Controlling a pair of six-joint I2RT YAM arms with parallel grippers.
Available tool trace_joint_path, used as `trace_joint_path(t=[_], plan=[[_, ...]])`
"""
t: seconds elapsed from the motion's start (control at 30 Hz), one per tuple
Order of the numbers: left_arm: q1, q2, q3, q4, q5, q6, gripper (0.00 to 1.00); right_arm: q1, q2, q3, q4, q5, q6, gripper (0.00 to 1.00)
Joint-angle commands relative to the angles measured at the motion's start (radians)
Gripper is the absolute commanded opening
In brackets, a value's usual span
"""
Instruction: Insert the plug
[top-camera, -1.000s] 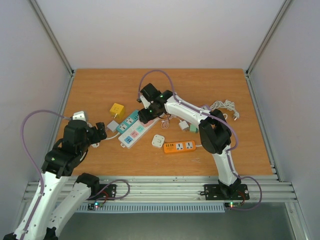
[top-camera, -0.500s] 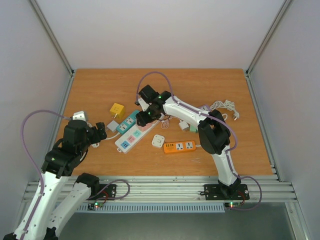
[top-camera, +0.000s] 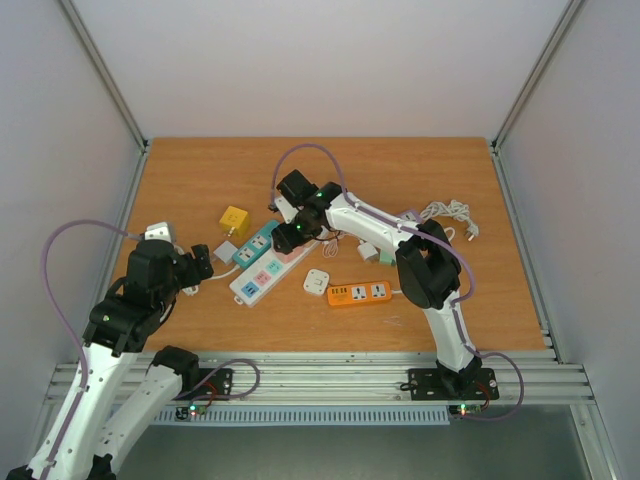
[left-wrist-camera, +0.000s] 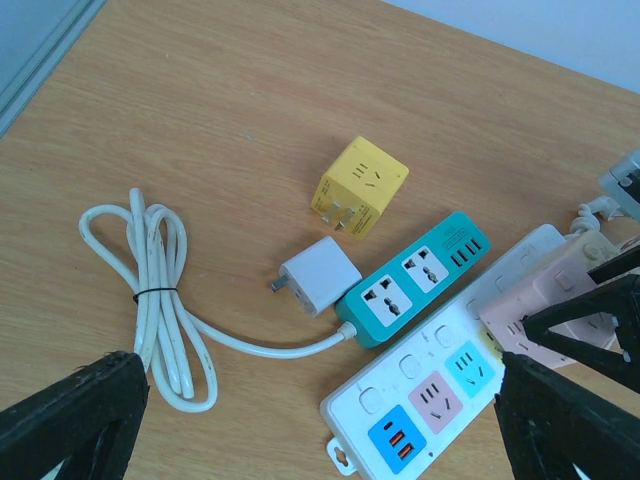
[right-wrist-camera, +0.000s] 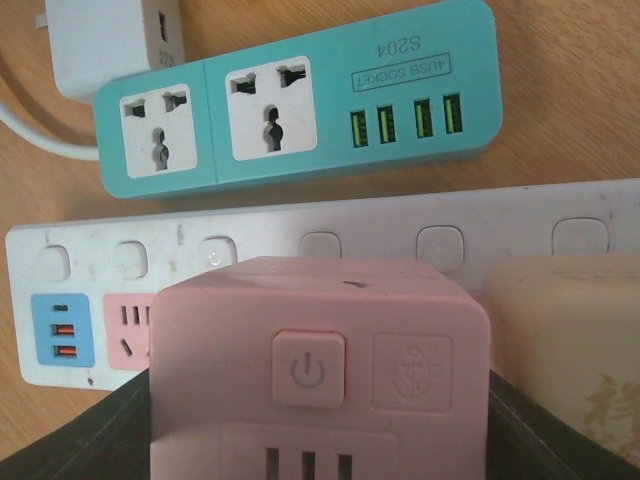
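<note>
right gripper (top-camera: 288, 234) clamped pink cube (right-wrist-camera: 320, 370) at white strip (right-wrist-camera: 400, 240) | left gripper (top-camera: 200, 265) stood apart | risk: unbraced white strip could slide, pins missing slots

Right wrist view.

- Teal power strip (right-wrist-camera: 300, 95), lying out beyond the right jaws. Grey print on its top face is upside down from here and reads "USB SOCKET" over "S204".
- Pink adapter cube (right-wrist-camera: 320, 370), between the jaws. It has a raised square button (right-wrist-camera: 309, 371) with the power symbol, and just beside that an embossed anchor emblem (right-wrist-camera: 411, 371).
- Cream block (right-wrist-camera: 570, 330), against the cube's side. There is a partial printed mark at the frame edge, unreadable.
</note>
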Motion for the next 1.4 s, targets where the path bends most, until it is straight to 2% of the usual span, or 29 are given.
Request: trace_joint_path(t=[0.0, 0.23, 0.33, 1.37], plan=[[0.002, -0.007, -0.011, 0.007, -0.017, 0.014, 0.95, 0.026, -0.052, -0.019, 0.024, 0.004, -0.014, 0.41], [0.002, -0.007, -0.011, 0.008, -0.018, 0.014, 0.95, 0.063, -0.183, -0.178, 0.219, 0.101, -0.067, 0.41], [0.002, -0.009, -0.011, 0.008, -0.019, 0.014, 0.95, 0.069, -0.206, -0.203, 0.253, 0.103, -0.073, 0.41], [0.002, -0.006, -0.013, 0.005, -0.018, 0.015, 0.95, 0.059, -0.08, -0.161, 0.17, 0.122, -0.039, 0.4]])
